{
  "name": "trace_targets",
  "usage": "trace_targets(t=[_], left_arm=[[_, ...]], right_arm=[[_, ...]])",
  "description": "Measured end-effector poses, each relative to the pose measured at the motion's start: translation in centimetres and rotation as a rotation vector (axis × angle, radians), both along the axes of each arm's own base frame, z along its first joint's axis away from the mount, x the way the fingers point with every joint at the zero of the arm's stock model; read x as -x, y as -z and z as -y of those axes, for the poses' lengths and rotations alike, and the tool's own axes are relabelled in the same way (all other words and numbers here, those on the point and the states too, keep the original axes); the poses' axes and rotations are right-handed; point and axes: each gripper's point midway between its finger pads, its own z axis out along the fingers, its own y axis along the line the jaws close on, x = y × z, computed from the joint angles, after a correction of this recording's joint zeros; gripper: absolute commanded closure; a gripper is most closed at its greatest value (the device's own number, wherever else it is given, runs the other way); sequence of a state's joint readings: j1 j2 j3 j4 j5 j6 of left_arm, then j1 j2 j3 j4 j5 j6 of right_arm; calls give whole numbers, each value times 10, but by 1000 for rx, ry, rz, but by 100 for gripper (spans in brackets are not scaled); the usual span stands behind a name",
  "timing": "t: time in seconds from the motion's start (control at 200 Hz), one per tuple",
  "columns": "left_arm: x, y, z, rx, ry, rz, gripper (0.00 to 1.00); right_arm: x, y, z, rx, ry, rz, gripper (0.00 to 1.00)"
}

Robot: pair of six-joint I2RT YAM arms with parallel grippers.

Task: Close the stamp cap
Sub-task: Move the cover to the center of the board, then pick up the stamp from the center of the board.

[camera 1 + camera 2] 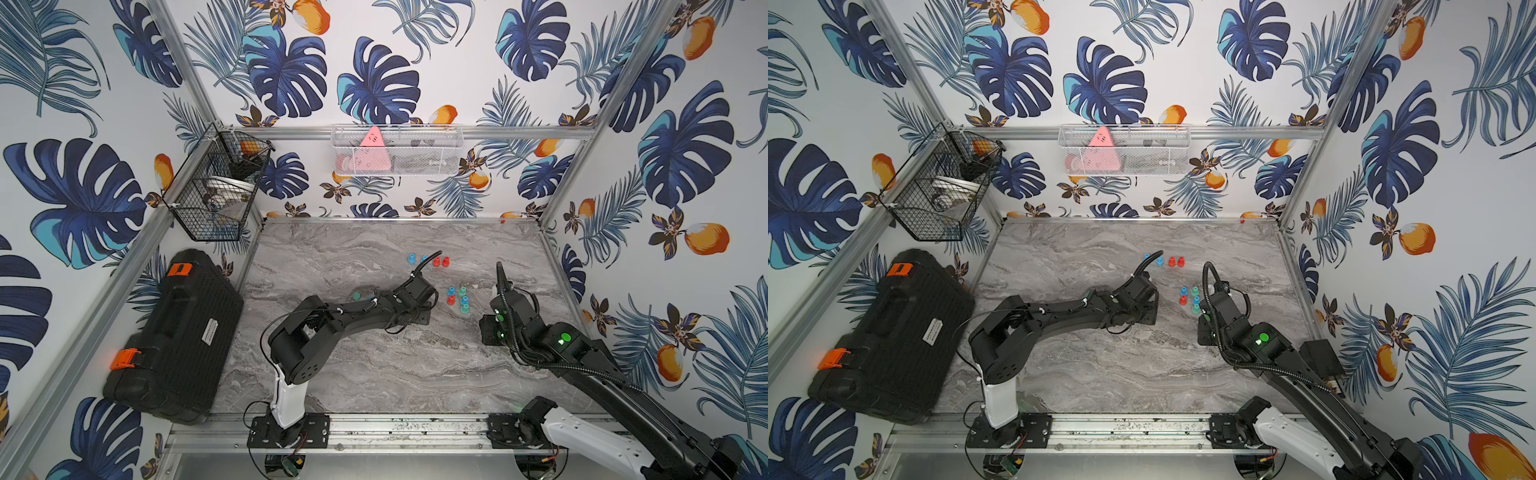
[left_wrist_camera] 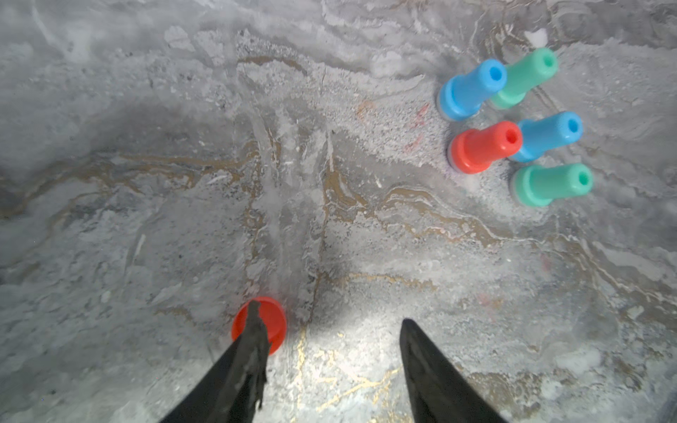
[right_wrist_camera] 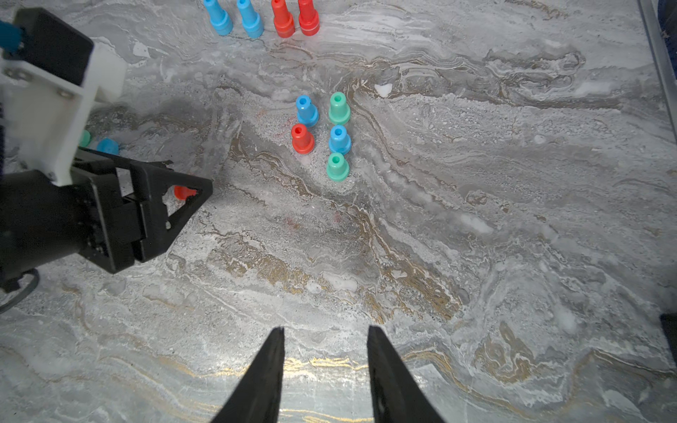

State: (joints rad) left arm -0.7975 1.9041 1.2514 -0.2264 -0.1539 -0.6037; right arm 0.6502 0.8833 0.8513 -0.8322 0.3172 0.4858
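The red cap [image 2: 274,322] sits flat on the counter [image 2: 146,219]. It is short and round, with no long axis to line up on. It lies at the tip of one finger of the left jaws, not centred in their gap. Those jaws are spread and empty. The red stamp [image 2: 483,146] stands upright well ahead, toward the other finger. The right jaws, parted and empty, hang farther off. Their wrist view shows the cap [image 3: 180,192] through the left finger's open frame; whether it touches is unclear.

Left arm [image 1: 353,311] stretching low across marble table [image 1: 332,257]; five stamps [image 1: 464,300] standing clustered between both arms; right arm [image 1: 511,316] hovering beside; green cap [image 1: 356,296], possibly, lying behind left arm.
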Motion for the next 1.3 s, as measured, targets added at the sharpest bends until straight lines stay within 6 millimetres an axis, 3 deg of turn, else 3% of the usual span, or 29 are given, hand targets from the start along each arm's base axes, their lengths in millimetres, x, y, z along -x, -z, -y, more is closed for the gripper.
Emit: trace_targets(t=[0.2, 0.31, 0.791, 1.011, 1.301], left_arm=[[1, -33, -1, 33, 6, 40, 38], [10, -59, -12, 53, 20, 80, 38], [82, -163, -116, 1, 14, 267, 38], [111, -181, -165, -55, -10, 334, 38], [140, -165, -212, -117, -49, 367, 32]], right_arm=[[0, -1, 0, 1, 0, 7, 59], [1, -1, -1, 3, -2, 9, 59], [1, -2, -2, 4, -7, 11, 59], [0, 1, -2, 12, -1, 1, 59], [-2, 4, 0, 23, 19, -9, 58]])
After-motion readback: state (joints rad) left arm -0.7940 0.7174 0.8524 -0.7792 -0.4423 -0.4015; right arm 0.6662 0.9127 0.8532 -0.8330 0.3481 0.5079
